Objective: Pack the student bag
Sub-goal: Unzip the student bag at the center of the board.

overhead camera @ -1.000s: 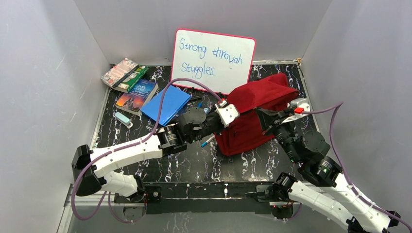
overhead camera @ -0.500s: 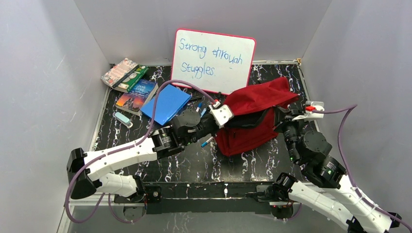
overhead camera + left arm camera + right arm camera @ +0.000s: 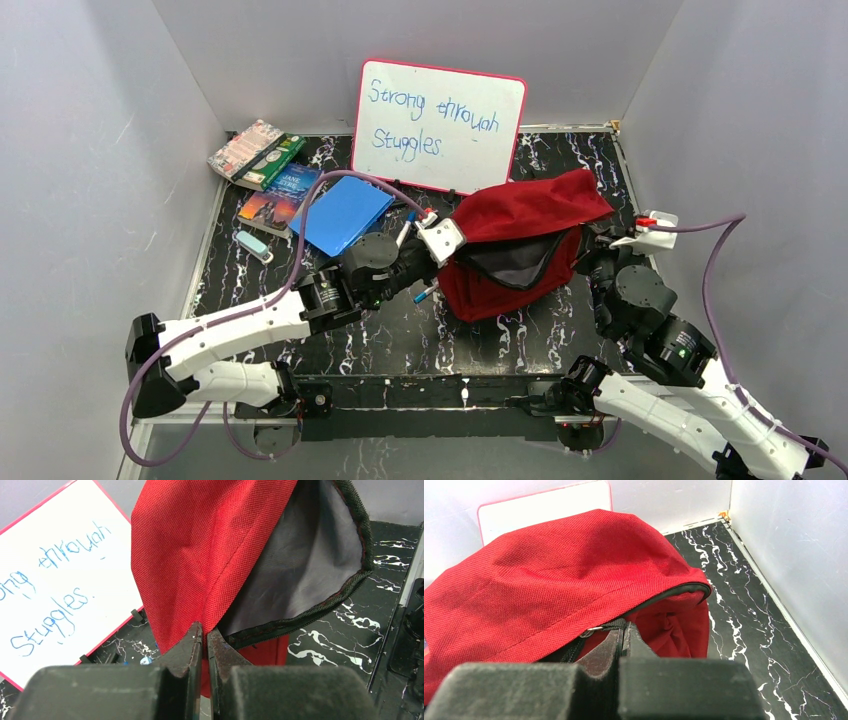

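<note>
Red fabric student bag (image 3: 520, 215) lies centre-right on the bench (image 3: 400, 335), mouth agape | left gripper (image 3: 205, 630) pinches its rim (image 3: 300, 617); right gripper (image 3: 623, 630) pinches its zipper pull (image 3: 609, 626) | done: opening, apparently; remaining: books (image 3: 265, 165) and blue folder (image 3: 343, 213), upper left, lie outside.

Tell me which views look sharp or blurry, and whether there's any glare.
Top external: evenly lit, sharp, whiteboard writing legible, no glare. Left wrist: student bag weave crisp, left gripper up close slightly soft. Right wrist: same, bag sharp, right gripper soft.
</note>
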Controlling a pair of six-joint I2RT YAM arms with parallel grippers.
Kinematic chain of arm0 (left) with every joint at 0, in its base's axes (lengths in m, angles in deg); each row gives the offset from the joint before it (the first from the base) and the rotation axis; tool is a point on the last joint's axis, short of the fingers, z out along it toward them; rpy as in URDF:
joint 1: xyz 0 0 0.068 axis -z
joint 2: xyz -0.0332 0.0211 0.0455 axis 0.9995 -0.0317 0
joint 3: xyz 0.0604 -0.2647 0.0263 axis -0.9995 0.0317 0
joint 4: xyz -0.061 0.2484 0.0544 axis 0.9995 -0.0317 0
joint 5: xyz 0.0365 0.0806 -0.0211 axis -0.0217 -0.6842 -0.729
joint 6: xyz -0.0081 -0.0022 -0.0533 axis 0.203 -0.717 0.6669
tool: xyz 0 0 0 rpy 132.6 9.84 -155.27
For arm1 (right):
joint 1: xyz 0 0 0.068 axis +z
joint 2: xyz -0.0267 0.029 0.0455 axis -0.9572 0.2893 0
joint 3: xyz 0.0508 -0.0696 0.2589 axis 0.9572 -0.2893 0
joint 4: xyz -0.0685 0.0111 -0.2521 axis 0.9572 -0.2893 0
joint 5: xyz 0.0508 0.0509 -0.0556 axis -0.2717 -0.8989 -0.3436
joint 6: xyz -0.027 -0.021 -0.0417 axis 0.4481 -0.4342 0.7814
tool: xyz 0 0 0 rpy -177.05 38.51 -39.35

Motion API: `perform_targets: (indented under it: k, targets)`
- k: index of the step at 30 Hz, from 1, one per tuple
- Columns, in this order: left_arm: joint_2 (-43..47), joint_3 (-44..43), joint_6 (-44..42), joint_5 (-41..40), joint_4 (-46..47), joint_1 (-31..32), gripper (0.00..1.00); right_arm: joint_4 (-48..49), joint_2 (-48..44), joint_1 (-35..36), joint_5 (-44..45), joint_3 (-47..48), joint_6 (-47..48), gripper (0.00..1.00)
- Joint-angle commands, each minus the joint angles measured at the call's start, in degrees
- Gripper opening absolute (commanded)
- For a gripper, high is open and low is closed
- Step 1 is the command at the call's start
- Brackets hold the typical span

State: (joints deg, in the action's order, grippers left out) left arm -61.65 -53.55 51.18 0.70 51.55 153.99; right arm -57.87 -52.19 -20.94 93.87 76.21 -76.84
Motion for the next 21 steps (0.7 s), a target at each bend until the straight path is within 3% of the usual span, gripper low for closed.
perform_targets:
  k: [1,3,5,11,15,21]
  targets:
    - [2.2,-0.4,0.1,-2.1,0.8,0.0,0.07,4.2,0.4,0.0,-4.3,2.9,4.2,0.00]
    - [0.8,-1.9,-1.4,-1.3,1.1,0.0,0.39,9.2,0.1,0.0,-13.9,2.2,9.1,0.00]
    - [-1.6,-4.7,-3.3,-0.7,1.4,0.0,0.54,12.5,0.2,0.0,-22.1,1.8,10.6,0.00]
    - [-8.4,-10.5,-9.8,-1.7,6.1,0.1,0.57,15.5,3.2,0.0,-34.3,2.8,10.9,0.00]
    - [-10.6,-11.7,-13.8,-3.8,11.9,0.2,0.58,16.2,4.5,0.0,-36.9,2.9,10.5,0.00]
    - [-15.5,-18.4,-18.1,-1.3,11.8,0.2,0.57,17.6,4.2,0.0,-37.6,1.7,9.9,0.00]
